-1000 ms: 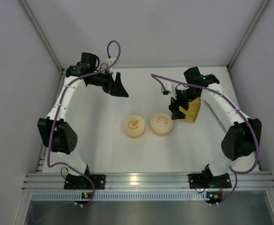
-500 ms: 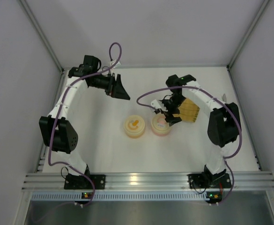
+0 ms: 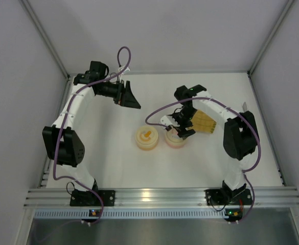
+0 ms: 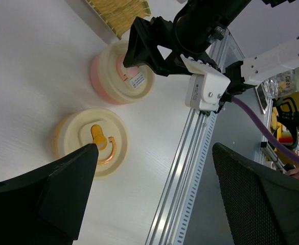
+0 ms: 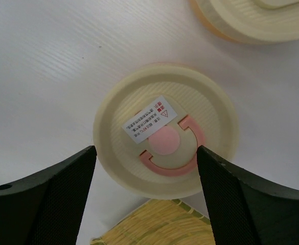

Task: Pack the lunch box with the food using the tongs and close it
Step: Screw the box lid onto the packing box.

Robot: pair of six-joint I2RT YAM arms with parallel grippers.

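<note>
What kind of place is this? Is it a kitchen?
Probably not a kitchen. It looks like a robot testing booth: a plain white table boxed in by grey panels, with a left arm and a right arm bolted to a metal rail.

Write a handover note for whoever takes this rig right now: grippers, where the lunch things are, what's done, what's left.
Left gripper: open, empty, hovering far left.
Right gripper: open, jaws either side above the lidded pink round plastic tub.
Cream-yellow round plastic tub: lidded, beside it; flat yellow ribbed tray behind.
Done: both lids on, contents unseen. Tongs far right, mostly hidden by the right arm; food not in sight.
Left, probably: unlid, pack with tongs, close.
</note>
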